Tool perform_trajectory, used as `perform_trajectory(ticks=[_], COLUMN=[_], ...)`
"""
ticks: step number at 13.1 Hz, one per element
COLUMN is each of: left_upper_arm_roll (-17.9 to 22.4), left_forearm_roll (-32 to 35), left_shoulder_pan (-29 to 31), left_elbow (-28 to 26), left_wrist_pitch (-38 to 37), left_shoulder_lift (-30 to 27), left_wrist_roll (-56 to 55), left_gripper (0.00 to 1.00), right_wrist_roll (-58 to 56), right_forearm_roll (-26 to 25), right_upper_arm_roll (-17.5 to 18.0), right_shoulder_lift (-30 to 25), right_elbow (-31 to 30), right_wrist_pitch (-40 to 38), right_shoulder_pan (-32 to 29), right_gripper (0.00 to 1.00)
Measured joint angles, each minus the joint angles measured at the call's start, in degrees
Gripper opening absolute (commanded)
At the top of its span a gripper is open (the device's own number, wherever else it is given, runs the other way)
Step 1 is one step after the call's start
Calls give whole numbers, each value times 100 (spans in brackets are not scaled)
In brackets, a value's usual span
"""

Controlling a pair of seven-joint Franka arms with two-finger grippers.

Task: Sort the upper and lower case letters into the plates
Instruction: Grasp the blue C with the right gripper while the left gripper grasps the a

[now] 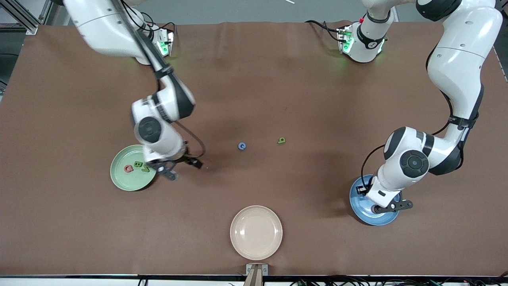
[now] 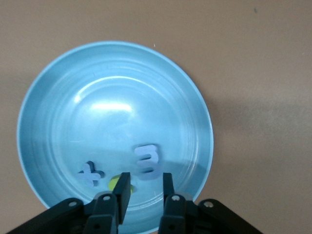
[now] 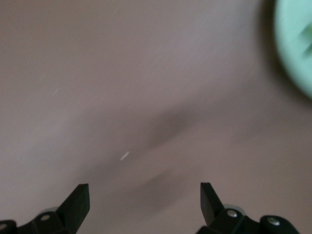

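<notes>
The pale green plate (image 1: 126,181) holds a pink-red letter (image 1: 128,169) and two green letters (image 1: 138,164). My right gripper (image 1: 168,173) is open and empty, low over bare cloth beside that plate; its wrist view (image 3: 145,197) shows only cloth and the plate's edge (image 3: 295,48). The blue plate (image 1: 363,208) lies toward the left arm's end. My left gripper (image 1: 391,206) hovers over it, open and empty (image 2: 146,187). In the blue plate (image 2: 112,97) lie two blue letters (image 2: 147,160), (image 2: 90,174) and a yellow-green piece (image 2: 116,182) half hidden by a finger. A blue letter (image 1: 242,146) and a green letter (image 1: 281,140) lie mid-table.
A cream-beige plate (image 1: 256,232) sits empty near the table's front edge, nearer to the front camera than the two loose letters. Brown cloth covers the whole table. The arm bases and their cables stand along the top of the front view.
</notes>
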Motion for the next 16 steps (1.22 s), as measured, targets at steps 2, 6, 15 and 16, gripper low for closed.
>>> perform_trajectory(ticks=[2,6,15,16], left_upper_arm_roll=[-2,-251,-1249,-1250], left_forearm_roll=[0,-2,521,629], left_shoulder_pan=[-2,2,-516,-707], left_elbow=[-69,-266,-1208,-1247], left_wrist_pitch=[-1,-1,2,2], left_shoulder_lift=[16,11,-64,-64], left_wrist_roll=[-2,-583,-3832,-4226], left_gripper=[100,100,100,100], right_wrist_roll=[887,1852,1989,2046], right_forearm_roll=[-6,-112,-184,-184], right_upper_arm_roll=[-8,-33,-62,-62], right_shoulder_lift=[268,1055,1345,1345], right_elbow=[93,906,1195,1198], right_wrist_pitch=[257,292,203,203], right_shoulder_pan=[526,1120,1307,1323], right_gripper=[100,90,0,0])
